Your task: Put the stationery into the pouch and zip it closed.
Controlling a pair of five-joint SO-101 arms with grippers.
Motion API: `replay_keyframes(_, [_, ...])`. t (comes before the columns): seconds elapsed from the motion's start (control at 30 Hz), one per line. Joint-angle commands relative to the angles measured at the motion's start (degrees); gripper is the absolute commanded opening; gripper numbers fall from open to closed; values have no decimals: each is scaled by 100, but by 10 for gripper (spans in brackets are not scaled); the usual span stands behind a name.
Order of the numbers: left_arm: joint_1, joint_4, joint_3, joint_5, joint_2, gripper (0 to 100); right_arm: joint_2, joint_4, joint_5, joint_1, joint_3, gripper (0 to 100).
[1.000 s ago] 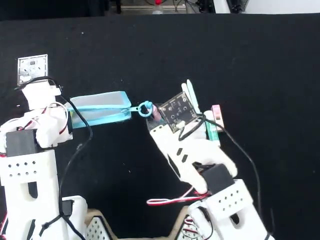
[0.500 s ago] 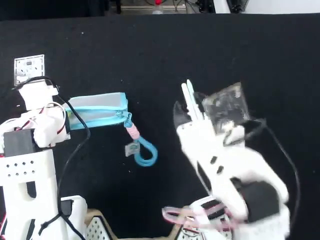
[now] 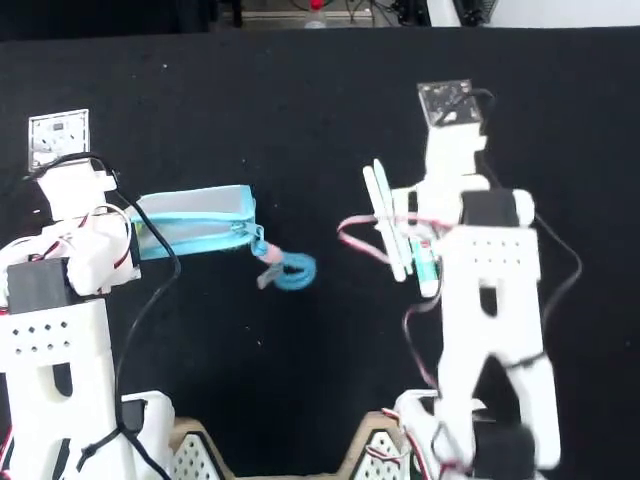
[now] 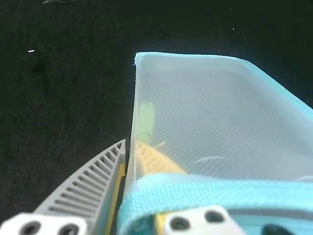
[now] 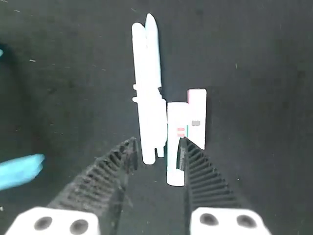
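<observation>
The light blue mesh pouch (image 3: pixel 195 222) lies left of centre, and my left gripper (image 3: pixel 140 236) is shut on its left end. Close up, the pouch (image 4: pixel 210 122) shows something yellow and green through the mesh, with my left gripper (image 4: pixel 124 196) clamped on its blue edge. Its zipper pull, a pink tag with a blue loop (image 3: pixel 290 271), rests loose on the table off the pouch's right end. Two white pens (image 3: pixel 384 215) and a green and pink item (image 3: pixel 427 265) lie beside the right arm (image 3: pixel 485 260). My right gripper (image 5: pixel 155 149) hangs open just above the white pens (image 5: pixel 147 83) and a pink-edged stick (image 5: pixel 195 110).
The table is a black cloth (image 3: pixel 300 110). A small grey square plate (image 3: pixel 58 132) sits at the far left, mounted on the left arm. Red and white cables (image 3: pixel 362 235) loop off the right arm near the pens. Both arm bases stand at the front edge.
My right gripper let go of the blue zipper loop and swung back to the right, over the pens. The loop dropped to the table beside the pouch. The left arm held still.
</observation>
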Motion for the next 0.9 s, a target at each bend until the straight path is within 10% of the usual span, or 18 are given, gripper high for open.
replay_keyframes(0.0, [-40,-44,-92,79,-18,30,796,-114,-26,334,-585,127])
replay_keyframes(0.87, [-48,-18,-92,79,-18,30,5525,-79,62,941,-3846,128])
